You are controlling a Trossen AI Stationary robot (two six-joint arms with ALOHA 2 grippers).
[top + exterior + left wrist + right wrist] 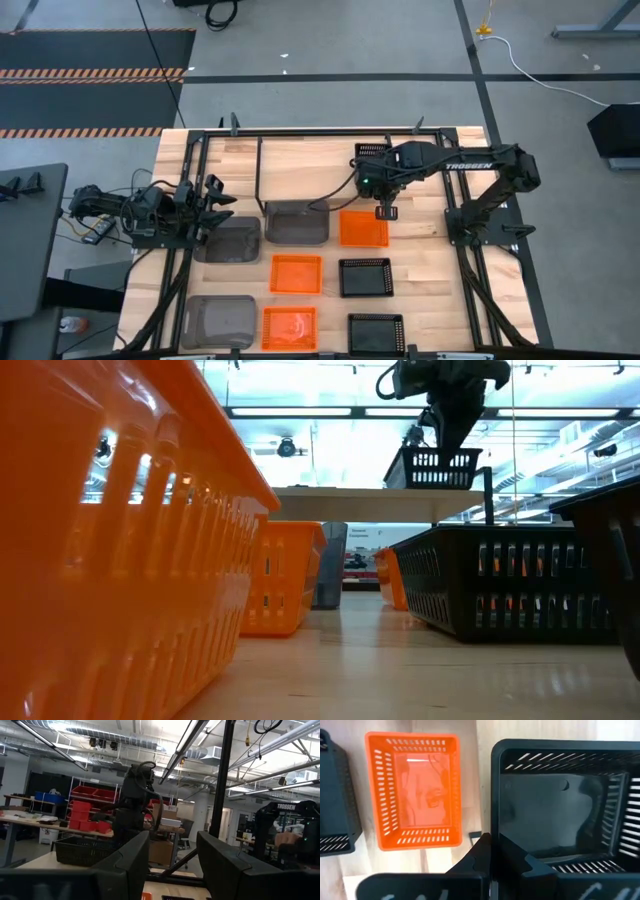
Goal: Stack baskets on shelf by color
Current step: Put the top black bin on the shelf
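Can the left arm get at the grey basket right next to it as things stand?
Probably yes. The left gripper, fingers open, sits just beside that grey basket, with nothing between them and nothing stacked in it. The right gripper is away at the shelf, shut on a black basket.

Held black basket (560,805) cut off by frame edge; nearest orange basket (100,540) blurred

We see a pale wooden table (420,300) carrying 3 grey baskets (227,240), 3 orange baskets (296,274), 2 black baskets (365,277) and the shelf (300,160).
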